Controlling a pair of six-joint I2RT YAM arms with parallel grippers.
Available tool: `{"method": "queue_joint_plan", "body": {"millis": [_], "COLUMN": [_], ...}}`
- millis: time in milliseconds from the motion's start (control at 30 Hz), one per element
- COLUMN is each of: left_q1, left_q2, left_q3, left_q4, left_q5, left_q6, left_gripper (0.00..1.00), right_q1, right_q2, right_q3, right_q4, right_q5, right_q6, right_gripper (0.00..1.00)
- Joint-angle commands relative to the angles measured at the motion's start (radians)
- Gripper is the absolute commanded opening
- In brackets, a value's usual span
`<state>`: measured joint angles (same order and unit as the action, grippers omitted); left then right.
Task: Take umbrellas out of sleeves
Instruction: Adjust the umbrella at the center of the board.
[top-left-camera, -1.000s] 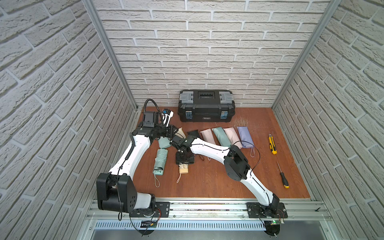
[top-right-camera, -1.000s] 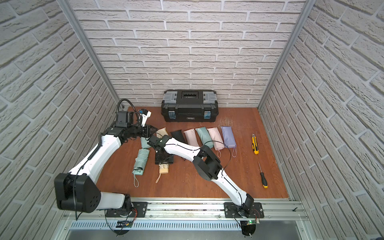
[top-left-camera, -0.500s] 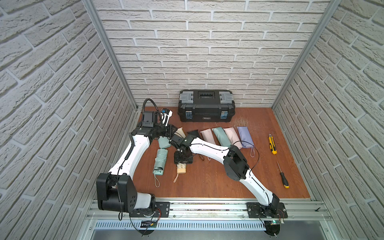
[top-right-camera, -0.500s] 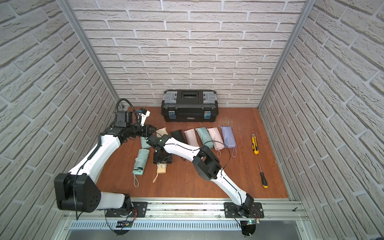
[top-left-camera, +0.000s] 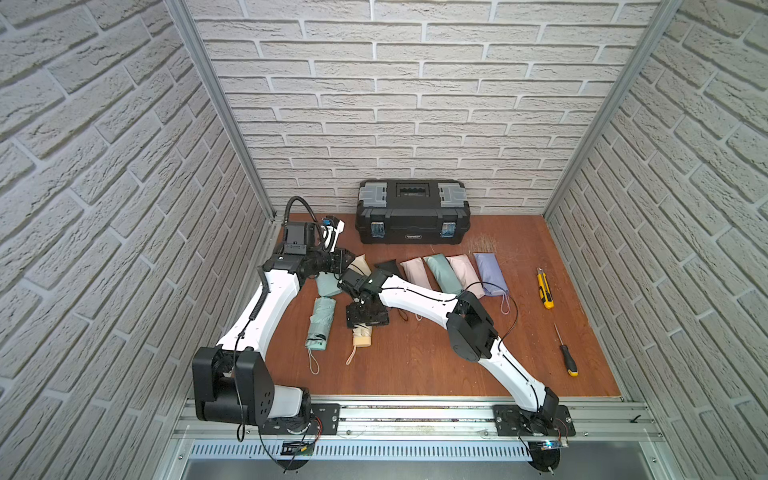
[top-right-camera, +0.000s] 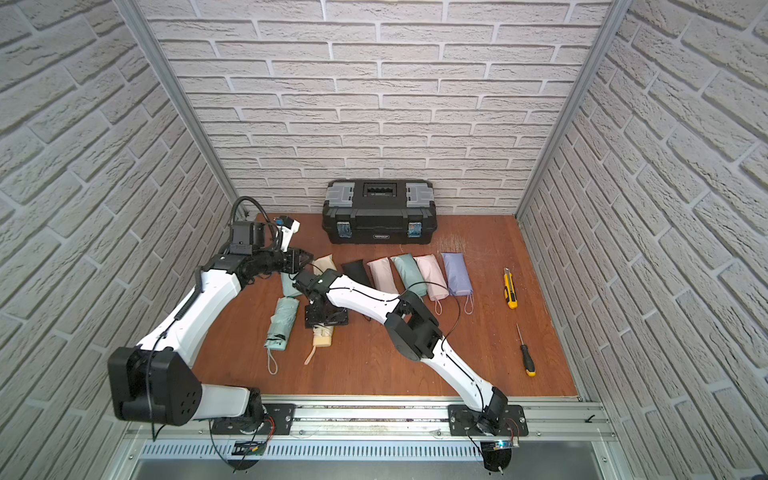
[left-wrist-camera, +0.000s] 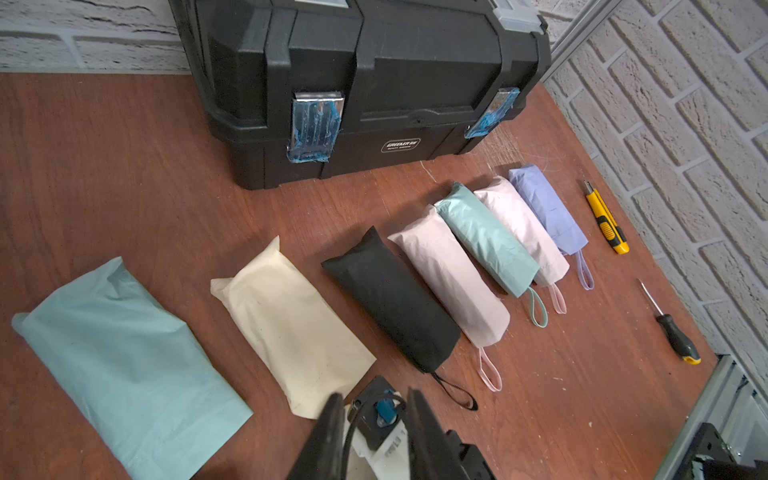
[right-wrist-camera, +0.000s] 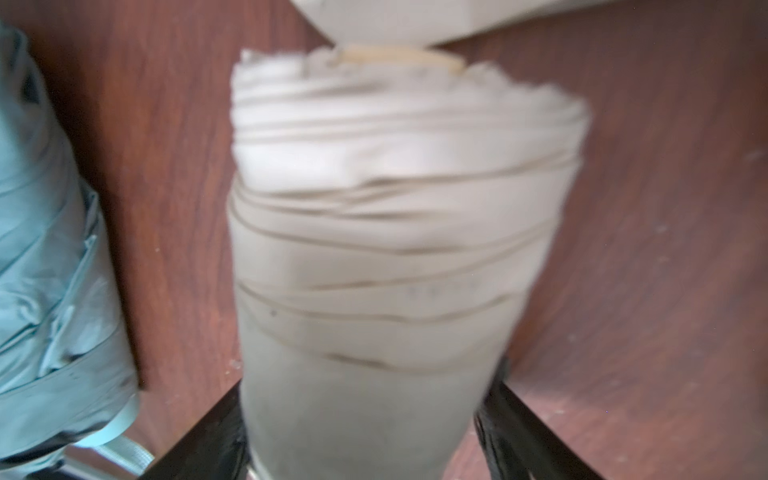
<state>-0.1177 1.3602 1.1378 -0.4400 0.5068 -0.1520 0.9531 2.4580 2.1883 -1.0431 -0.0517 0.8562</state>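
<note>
The cream umbrella (top-left-camera: 360, 336) (right-wrist-camera: 386, 232) lies on the table out of its sleeve. My right gripper (top-left-camera: 365, 318) (right-wrist-camera: 365, 399) stands open over it, one jaw on each side of the roll. A bare mint umbrella (top-left-camera: 321, 322) lies beside it. The flat cream sleeve (left-wrist-camera: 291, 320) and mint sleeve (left-wrist-camera: 124, 361) lie behind them. My left gripper (left-wrist-camera: 374, 415) (top-left-camera: 347, 266) hovers by the cream sleeve, jaws a little apart and holding nothing. Black (left-wrist-camera: 395, 299), pink (left-wrist-camera: 453, 274), mint (left-wrist-camera: 486, 237), pink (left-wrist-camera: 523, 228) and lavender (left-wrist-camera: 548, 212) sleeves lie in a row, still plump, wrist loops showing.
A black toolbox (top-left-camera: 411, 210) stands against the back wall. A yellow utility knife (top-left-camera: 544, 289) and a screwdriver (top-left-camera: 566, 353) lie at the right. Brick walls close in both sides, and a metal rail (top-left-camera: 415, 415) runs along the front.
My right gripper's jaws have widened around the cream umbrella, which has shifted slightly left. The left arm has barely moved.
</note>
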Motion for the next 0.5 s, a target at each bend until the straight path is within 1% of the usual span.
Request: {"method": "queue_joint_plan", "body": {"millis": [0,67,200,367,433,467], "left_q1": [0.003,0.004,0.003,0.003,0.003,0.003], "left_q2": [-0.058,-0.083,-0.107,-0.132,-0.138,-0.142], "left_q3": [-0.032,-0.048,-0.059,-0.067,-0.068,-0.07], "left_q4": [0.041,0.057,0.08,0.095,0.095,0.099], "left_q5": [0.004,-0.018,-0.034,-0.03,-0.033,-0.035], "left_q6": [-0.004,-0.007,-0.015,-0.025,-0.025,-0.027], "left_gripper": [0.33,0.36,0.36,0.36,0.34,0.34], "right_q1": [-0.004,-0.005,-0.003,0.003,0.004,0.005], "right_q2": [-0.145,-0.203,-0.338,-0.54,-0.564,-0.556], "right_q3": [-0.044,-0.097,-0.256,-0.54,-0.579,-0.57], "right_q4": [-0.026,-0.021,0.03,0.193,0.215,0.2], "right_q5": [0.118,0.156,0.198,0.163,0.164,0.181], "right_q6": [-0.046,-0.055,-0.045,-0.027,-0.019,-0.02], "right_gripper": [0.83,0.83,0.82,0.82,0.82,0.81]}}
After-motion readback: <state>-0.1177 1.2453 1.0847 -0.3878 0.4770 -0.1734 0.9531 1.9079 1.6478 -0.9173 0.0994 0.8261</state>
